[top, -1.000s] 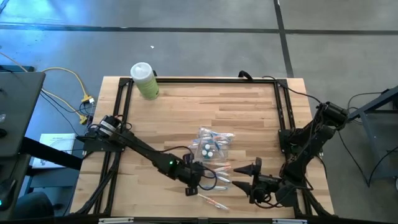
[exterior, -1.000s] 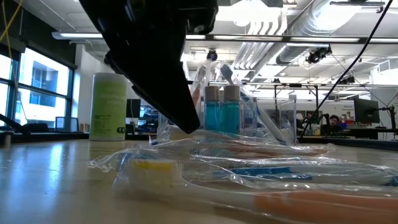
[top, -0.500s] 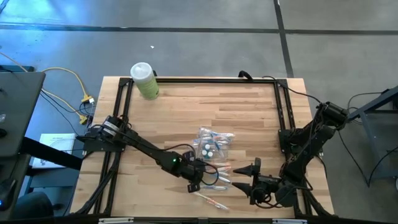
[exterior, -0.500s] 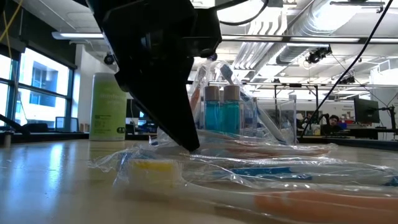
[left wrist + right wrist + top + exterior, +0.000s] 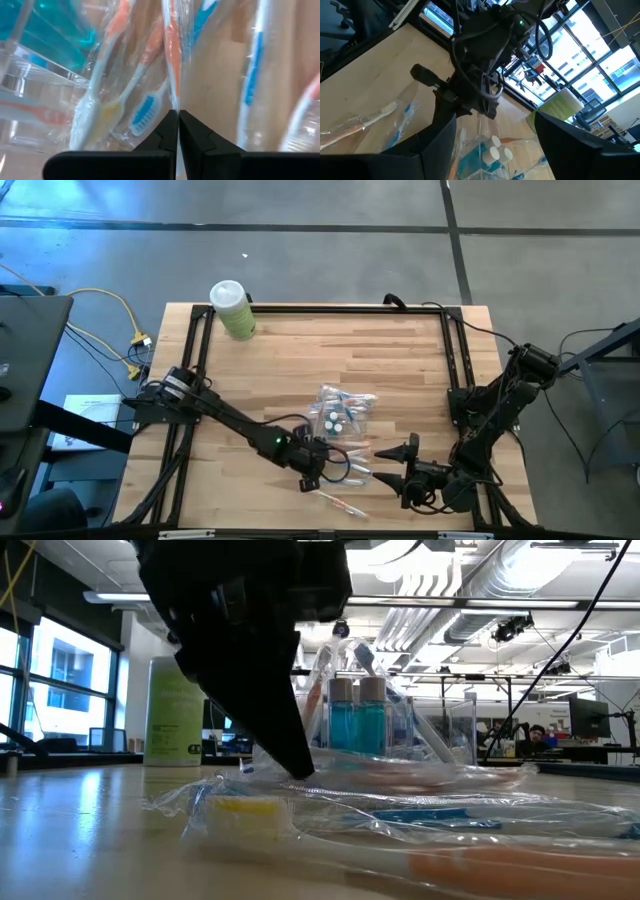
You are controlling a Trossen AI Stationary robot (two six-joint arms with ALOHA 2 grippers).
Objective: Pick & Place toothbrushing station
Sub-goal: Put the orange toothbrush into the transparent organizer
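From above, the left gripper (image 5: 318,472) has shifted a little over the last second and now sits at the near edge of the toothbrush pile (image 5: 345,435) in the middle-front of the wooden table (image 5: 300,360). Its arm stretches low from the left side across the boards. One wrapped toothbrush (image 5: 340,502) lies apart, nearer the front edge. The right gripper (image 5: 392,467) waits just beside the pile on the other side, fingers spread and holding nothing, arm folded back to the right. The green bottle (image 5: 232,310) stands well apart at the far left corner.

At table height, the dark left gripper (image 5: 295,768) has come down from above, tip pressing into crinkled clear wrapping (image 5: 330,802). Behind it stand blue white-capped tubes (image 5: 358,725) in a clear holder (image 5: 440,735).

The left wrist view settles it: the fingers (image 5: 167,131), a moment ago apart, are now pinched together on the clear wrapping of an orange-handled toothbrush (image 5: 172,55). To my eye the pick is made and a lift comes next, though the grip looks thin.

From the right wrist, the left arm (image 5: 475,65) hunches over the pile, gripper pointing down.
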